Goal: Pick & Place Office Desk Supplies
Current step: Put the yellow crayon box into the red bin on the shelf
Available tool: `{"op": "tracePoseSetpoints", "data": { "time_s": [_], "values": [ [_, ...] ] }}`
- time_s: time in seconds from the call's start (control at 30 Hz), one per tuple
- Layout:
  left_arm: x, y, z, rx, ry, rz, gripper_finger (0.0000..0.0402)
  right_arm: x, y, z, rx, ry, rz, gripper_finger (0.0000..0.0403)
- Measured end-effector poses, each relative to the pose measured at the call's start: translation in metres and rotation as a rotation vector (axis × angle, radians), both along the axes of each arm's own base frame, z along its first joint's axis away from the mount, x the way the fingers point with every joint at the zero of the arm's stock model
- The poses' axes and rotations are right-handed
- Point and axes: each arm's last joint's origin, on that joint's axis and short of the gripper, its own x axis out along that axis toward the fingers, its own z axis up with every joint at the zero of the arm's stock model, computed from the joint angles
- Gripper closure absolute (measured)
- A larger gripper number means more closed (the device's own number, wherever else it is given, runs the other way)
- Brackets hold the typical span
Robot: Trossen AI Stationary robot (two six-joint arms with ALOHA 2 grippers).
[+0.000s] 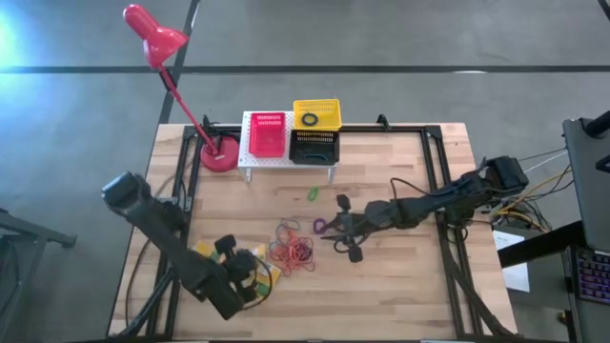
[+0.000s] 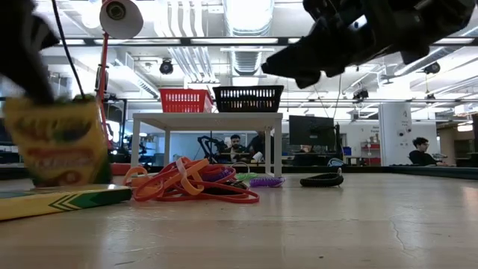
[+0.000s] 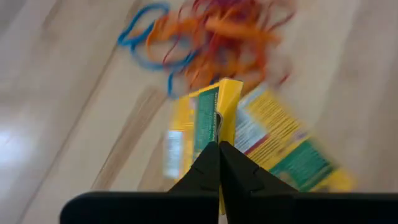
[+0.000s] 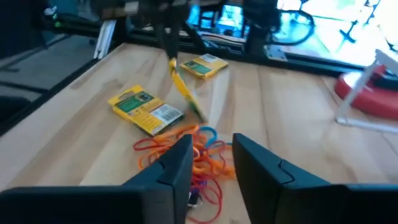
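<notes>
Left gripper [image 3: 219,146] is near the table's front-left, fingers pinched shut on the edge of a yellow-and-green box [image 3: 214,115], which hangs tilted above the wood (lifted box [image 4: 185,90] also seen on edge from the right wrist). Two more flat boxes [image 4: 146,107] lie on the table beside it. Tangle of orange-red rubber bands [image 1: 292,250] sits mid-table, just right of the boxes. Right gripper [image 1: 343,229] hovers just right of the bands, fingers parted, nothing between them. A purple ring [image 1: 320,226] lies near it. Red basket [image 1: 268,134] and yellow basket [image 1: 315,114] sit on the white rack [image 1: 250,162] at the far edge, a black basket [image 1: 315,148] below the yellow. Front-right quarter of the table [image 1: 410,286] is bare wood.
</notes>
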Motion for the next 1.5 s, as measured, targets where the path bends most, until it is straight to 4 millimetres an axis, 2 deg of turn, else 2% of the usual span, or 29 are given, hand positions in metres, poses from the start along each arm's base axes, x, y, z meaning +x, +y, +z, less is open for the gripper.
{"op": "tracePoseSetpoints", "data": {
  "time_s": [0.13, 0.3, 0.47, 0.67, 0.8, 0.93, 1.13, 1.37, 1.5],
  "values": [
    [0.004, 0.014, 0.025, -0.071, -0.103, -0.041, 0.04, 0.02, 0.005, -0.006, -0.065, 0.008, 0.058, 0.0258],
    [0.011, 0.03, 0.044, -0.09, -0.212, -0.099, 0.0401, 0.059, 0.013, -0.01, -0.12, -0.009, 0.081, 0.0231],
    [0.021, 0.041, 0.048, -0.073, -0.26, -0.13, 0.0401, 0.091, 0.021, -0.006, -0.123, -0.007, 0.166, 0.0223],
    [0.024, 0.045, 0.046, -0.066, -0.257, -0.129, 0.0401, 0.112, 0.026, -0.004, -0.111, 0.121, 0.235, 0.0229],
    [0.024, 0.045, 0.046, -0.066, -0.257, -0.131, 0.0401, 0.119, 0.027, -0.005, -0.092, 0.137, 0.223, 0.0245],
    [0.024, 0.045, 0.048, -0.078, -0.268, -0.132, 0.0393, 0.121, 0.028, -0.009, -0.063, 0.151, 0.211, 0.0288],
    [0.019, 0.048, 0.062, -0.115, -0.324, -0.132, 0.0337, 0.116, 0.027, -0.014, -0.02, 0.16, 0.194, 0.0374],
    [0.001, 0.059, 0.091, -0.178, -0.428, -0.133, 0.0252, 0.115, 0.026, -0.016, 0.03, 0.115, 0.155, 0.0368],
    [-0.003, 0.056, 0.086, -0.133, -0.412, -0.189, 0.0235, 0.11, 0.022, -0.015, 0.081, 0.048, 0.098, 0.0369]
  ]
}}
